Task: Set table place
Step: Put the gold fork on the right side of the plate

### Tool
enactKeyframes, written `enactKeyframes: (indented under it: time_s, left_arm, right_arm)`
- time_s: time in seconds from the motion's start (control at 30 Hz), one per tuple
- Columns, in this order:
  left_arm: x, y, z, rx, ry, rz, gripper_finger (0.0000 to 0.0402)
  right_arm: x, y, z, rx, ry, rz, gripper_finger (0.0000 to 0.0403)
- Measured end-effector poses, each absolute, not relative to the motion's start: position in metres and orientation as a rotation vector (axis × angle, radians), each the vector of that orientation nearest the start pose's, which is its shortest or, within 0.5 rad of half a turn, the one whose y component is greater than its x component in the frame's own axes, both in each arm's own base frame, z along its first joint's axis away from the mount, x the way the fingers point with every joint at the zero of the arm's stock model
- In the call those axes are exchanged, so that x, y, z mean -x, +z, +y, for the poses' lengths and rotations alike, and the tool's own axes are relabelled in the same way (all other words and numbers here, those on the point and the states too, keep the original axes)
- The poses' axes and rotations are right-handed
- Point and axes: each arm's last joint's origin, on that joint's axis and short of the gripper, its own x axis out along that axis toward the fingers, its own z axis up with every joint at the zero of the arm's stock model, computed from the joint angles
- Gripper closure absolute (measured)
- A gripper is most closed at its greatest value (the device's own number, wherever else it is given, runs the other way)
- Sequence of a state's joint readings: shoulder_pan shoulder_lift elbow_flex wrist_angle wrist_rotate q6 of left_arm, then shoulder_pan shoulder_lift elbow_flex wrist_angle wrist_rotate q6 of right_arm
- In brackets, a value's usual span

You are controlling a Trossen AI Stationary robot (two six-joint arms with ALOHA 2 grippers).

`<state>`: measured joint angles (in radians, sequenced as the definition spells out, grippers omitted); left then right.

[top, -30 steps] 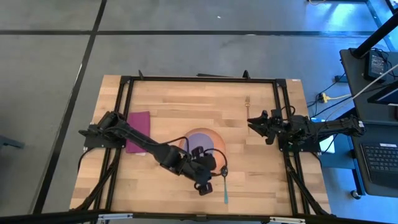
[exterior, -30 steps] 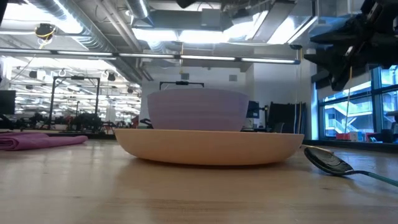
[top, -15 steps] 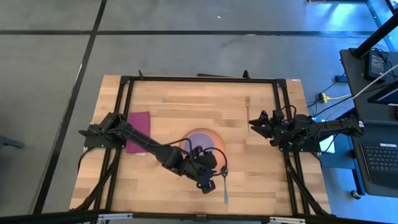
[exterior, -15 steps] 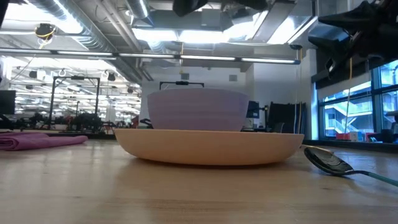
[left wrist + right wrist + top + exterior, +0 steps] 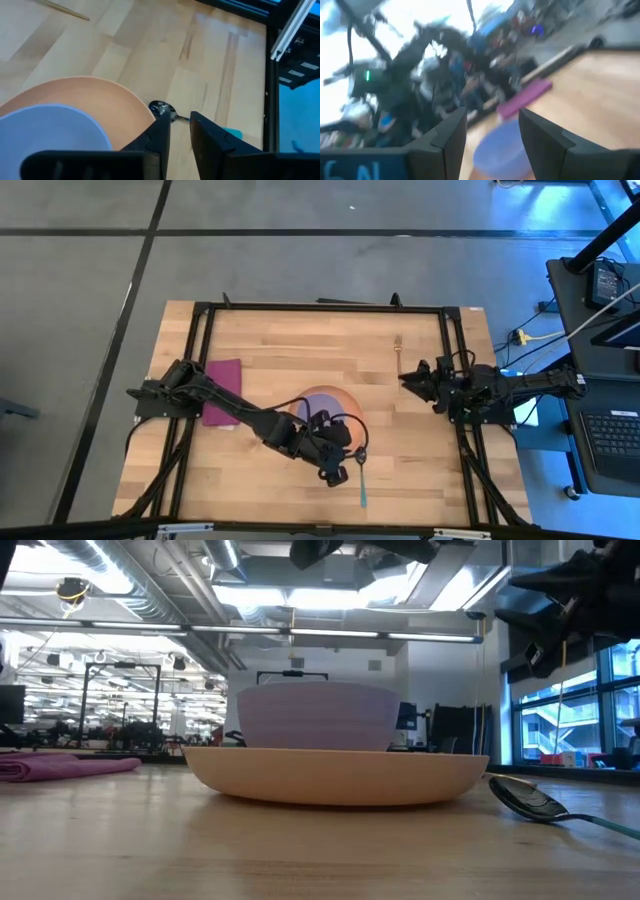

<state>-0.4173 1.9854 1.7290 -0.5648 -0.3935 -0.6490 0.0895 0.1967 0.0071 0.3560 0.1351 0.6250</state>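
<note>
Centrally: lavender bowl (image 5: 320, 406) atop peach plate (image 5: 335, 776).

Both arms: matte black, jointed segments with exposed black cabling looped near the wrists. Left gripper (image 5: 180, 131) and right gripper (image 5: 492, 132): two flat, dark, square-edged fingers (image 5: 212, 142) each.

The table (image 5: 300, 340) is light, matt wood planks framed in black metal. The spoon (image 5: 530, 800) bowl is glossy metal; the napkin (image 5: 60, 766) is soft cloth.
</note>
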Motion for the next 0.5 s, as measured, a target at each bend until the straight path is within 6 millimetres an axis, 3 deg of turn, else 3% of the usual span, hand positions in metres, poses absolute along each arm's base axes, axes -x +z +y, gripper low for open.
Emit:
enactKeyframes:
  time_s: [0.23,0.5]
  left_arm:
    - [-0.409,0.272,-0.17,0.283,0.213,0.723,0.033]
    - [-0.409,0.272,-0.17,0.234,0.194,0.73,0.0344]
  right_arm:
    - [-0.106,0.203,0.003,-0.592,-0.051,-0.25,0.0221]
    - [-0.091,0.243,-0.005,-0.464,-0.435,0.078,0.0221]
